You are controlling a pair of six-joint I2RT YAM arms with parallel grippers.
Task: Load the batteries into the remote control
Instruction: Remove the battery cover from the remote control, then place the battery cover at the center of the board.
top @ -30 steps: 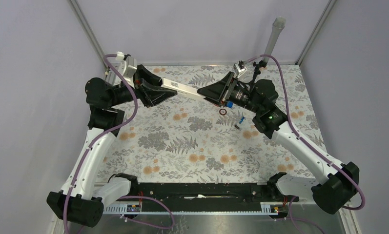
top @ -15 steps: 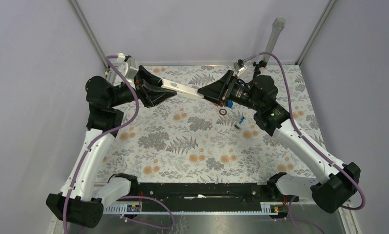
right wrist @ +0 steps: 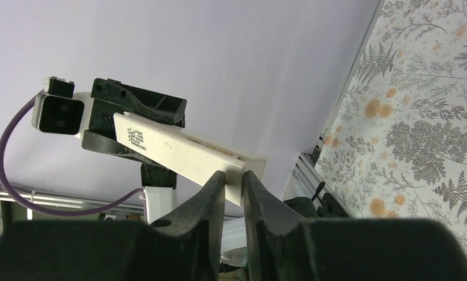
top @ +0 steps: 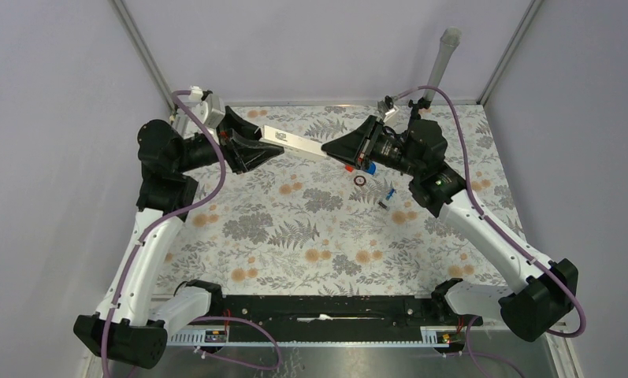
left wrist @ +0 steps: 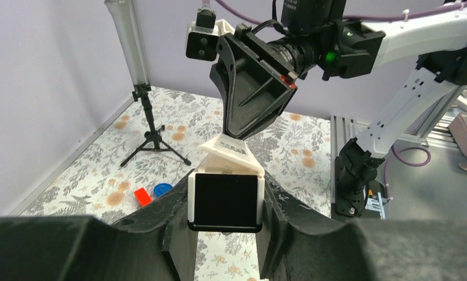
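The remote control (top: 295, 143), a slim white bar, hangs in the air between both grippers at the back of the table. My left gripper (top: 269, 143) is shut on its dark end (left wrist: 227, 202). A flat white strip (left wrist: 231, 149) with a dark printed mark lies along the remote's top, slightly raised. My right gripper (right wrist: 234, 178) is shut on that strip's far end; it also shows in the top view (top: 328, 150). A tiny blue battery (top: 389, 194) lies on the floral cloth below the right wrist.
A red block (left wrist: 142, 196) and a blue round piece (left wrist: 162, 189) lie on the cloth under the right gripper. A small dark ring (top: 360, 180) lies beside them. A black mini tripod (left wrist: 152, 132) holding a clear tube stands at the back right corner.
Both grippers keep their hold. The right wrist has barely moved and the held bar has stayed in about the same place.
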